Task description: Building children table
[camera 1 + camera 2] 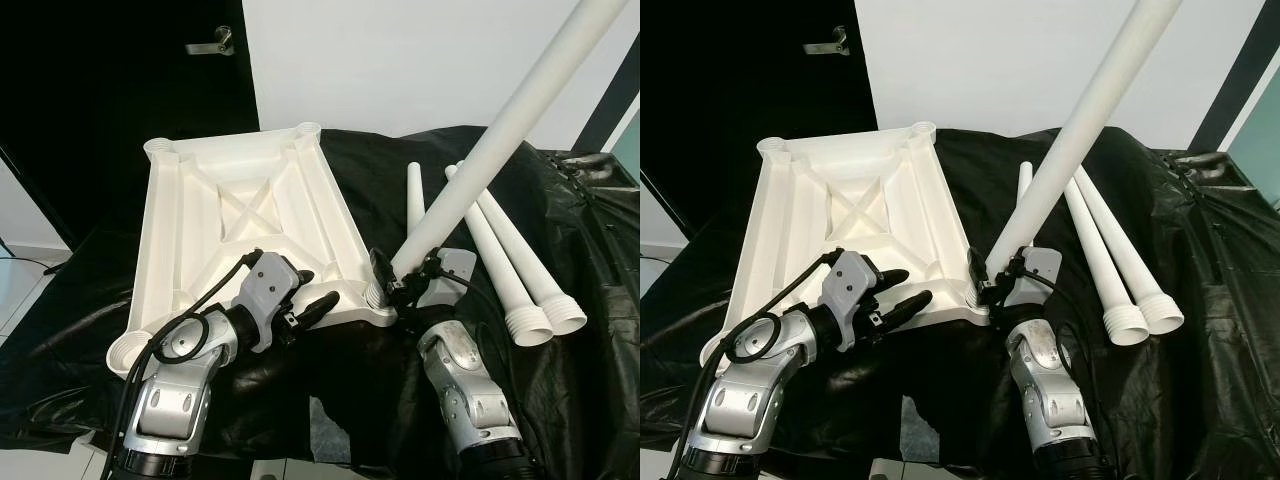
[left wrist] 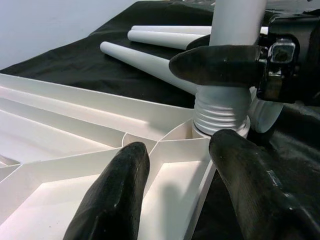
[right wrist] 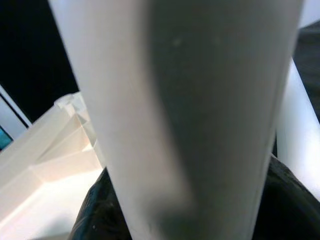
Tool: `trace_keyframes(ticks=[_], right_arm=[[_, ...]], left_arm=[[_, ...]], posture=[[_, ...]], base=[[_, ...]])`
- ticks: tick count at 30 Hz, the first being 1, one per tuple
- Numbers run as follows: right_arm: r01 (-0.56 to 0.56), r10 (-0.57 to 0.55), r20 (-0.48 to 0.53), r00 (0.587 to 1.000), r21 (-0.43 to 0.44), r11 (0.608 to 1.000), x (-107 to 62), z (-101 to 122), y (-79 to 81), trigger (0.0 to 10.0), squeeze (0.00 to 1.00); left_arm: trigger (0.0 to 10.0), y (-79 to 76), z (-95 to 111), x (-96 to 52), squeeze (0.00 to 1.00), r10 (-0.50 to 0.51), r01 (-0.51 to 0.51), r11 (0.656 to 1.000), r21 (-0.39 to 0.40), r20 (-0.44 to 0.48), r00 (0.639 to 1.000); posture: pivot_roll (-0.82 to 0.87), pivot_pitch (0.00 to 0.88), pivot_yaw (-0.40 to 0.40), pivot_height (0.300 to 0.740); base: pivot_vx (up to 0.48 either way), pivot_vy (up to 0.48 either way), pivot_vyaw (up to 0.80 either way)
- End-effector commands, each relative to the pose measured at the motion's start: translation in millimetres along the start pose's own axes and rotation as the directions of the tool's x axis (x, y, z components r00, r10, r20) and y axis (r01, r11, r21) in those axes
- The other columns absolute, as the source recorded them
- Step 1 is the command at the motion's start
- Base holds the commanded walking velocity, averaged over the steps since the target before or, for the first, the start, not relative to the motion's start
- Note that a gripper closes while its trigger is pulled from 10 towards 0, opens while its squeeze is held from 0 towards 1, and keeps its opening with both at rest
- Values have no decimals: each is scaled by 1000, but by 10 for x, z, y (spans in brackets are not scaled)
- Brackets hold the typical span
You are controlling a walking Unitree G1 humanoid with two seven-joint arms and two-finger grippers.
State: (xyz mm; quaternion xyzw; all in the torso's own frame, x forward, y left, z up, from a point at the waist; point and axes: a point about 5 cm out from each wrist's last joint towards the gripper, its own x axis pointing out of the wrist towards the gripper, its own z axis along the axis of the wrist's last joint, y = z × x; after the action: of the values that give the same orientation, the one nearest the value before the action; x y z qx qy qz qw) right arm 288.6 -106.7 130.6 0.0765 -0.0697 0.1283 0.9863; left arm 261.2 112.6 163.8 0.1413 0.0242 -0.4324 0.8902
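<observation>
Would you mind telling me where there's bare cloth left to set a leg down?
Bare black cloth lies right of the three loose legs. Crowded: the near corner of the tabletop, where the right gripper holds a leg at the socket and the left gripper hovers open.

Two silver arms with rounded joint housings are seen; grey wrist blocks, looped black cables and long black fingers (image 2: 115, 200) are fitted.

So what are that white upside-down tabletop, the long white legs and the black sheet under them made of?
The tabletop looks like moulded white plastic: thin ribs, smooth satin surface. The leg held by the right gripper and the spare legs seem to be the same plastic, hollow tubes with ridged threaded ends. The black sheet looks like thin plastic film, glossy and crinkled. The left gripper hovers just above the tabletop.
</observation>
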Motion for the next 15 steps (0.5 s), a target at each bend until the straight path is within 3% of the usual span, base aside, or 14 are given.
trace_keyframes(ticks=[1, 3, 7, 13, 14, 15], right_arm=[[-31, 26, -62, 998, -66, 997, -6, -105, 36, 10000, 0], [-96, 74, -113, 991, -205, 974, -6, -172, 46, 10000, 0], [-166, 129, -146, 981, -282, 945, -23, -215, 35, 10000, 0], [-202, 187, -83, 979, -253, 946, -15, -103, 71, 10000, 0], [-206, 199, -53, 979, -235, 950, -3, -40, 85, 10000, 0], [-206, 205, -31, 978, -226, 952, 5, 4, 94, 10000, 0]], left_arm=[[10000, 75, 16, -21, 0, 137, -137, 991, 7, -5, 991], [10000, 85, 22, -17, 0, 139, -139, 990, 7, -3, 990], [10000, 94, 30, -16, 0, 140, -140, 990, 7, 1, 990], [10000, 82, 39, -9, 0, 107, -107, 994, -32, 14, 994], [10000, 75, 47, -8, 1000, 78, -76, 993, -86, 25, 997], [10000, 71, 54, -8, 1000, 61, -56, 991, -125, 35, 998]], posture=[[123, 0, -5, 740], [124, 0, -6, 740], [124, 0, -4, 740], [121, 0, -2, 740], [119, 0, 0, 740], [119, 0, -2, 740]], base=[[0, 0, 0], [0, 0, 0], [0, 0, 0], [0, 0, 0], [0, 0, 0], [0, 0, 0]])
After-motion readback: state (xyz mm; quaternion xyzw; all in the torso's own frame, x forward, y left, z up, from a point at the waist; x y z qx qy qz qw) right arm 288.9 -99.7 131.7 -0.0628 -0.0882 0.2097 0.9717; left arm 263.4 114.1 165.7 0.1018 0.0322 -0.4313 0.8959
